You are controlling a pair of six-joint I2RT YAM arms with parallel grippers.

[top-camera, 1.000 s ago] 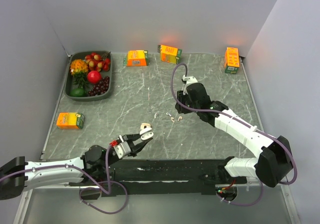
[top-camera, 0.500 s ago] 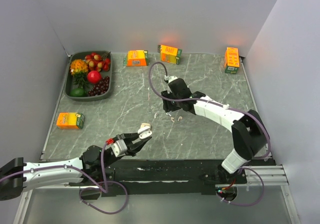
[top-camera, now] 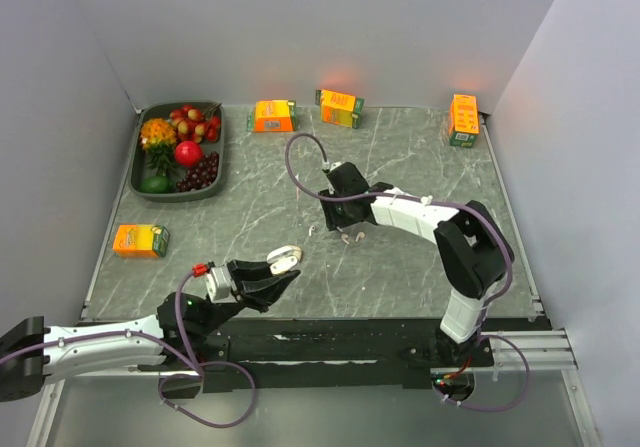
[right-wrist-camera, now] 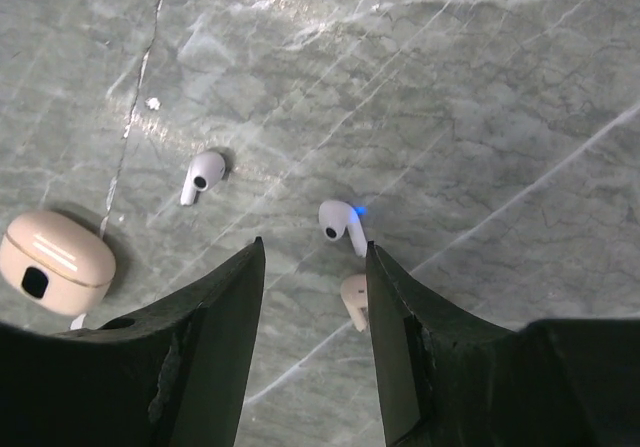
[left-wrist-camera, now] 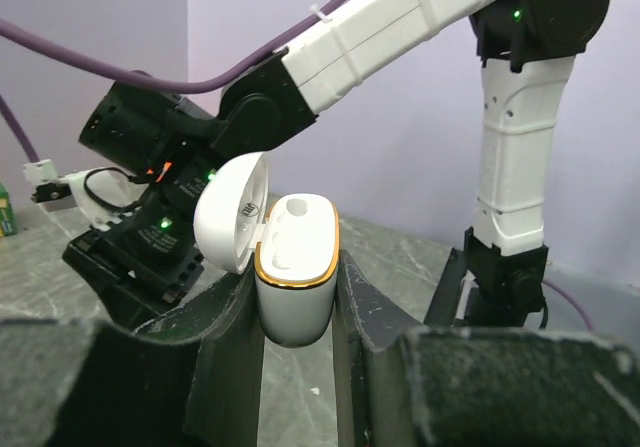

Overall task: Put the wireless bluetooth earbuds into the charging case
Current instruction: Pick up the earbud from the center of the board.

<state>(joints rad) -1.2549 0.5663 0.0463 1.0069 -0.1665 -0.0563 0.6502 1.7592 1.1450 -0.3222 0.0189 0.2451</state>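
A: What do you have apart from the job itself?
B: Grey marble table (top-camera: 420, 157). I see a dark tray (top-camera: 178, 196) at 10 o'clock holding a red apple (top-camera: 187, 152), dark grapes (top-camera: 200, 172) and other fruit.
A: Cartons?
B: I count four orange ones: far edge carton (top-camera: 272, 116) at 11, second carton (top-camera: 340, 107) at 12 just beside it, corner carton (top-camera: 463, 119) at 2, and left carton (top-camera: 140, 240) at 9, alone, well apart from the rest.

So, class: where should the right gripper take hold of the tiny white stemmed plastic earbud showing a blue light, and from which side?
Probably from straight above, pinching the rounded head where the stem joins. The earbud lies flat on the grey marbled table, so only its underside is blocked. The open right gripper hangs over it.
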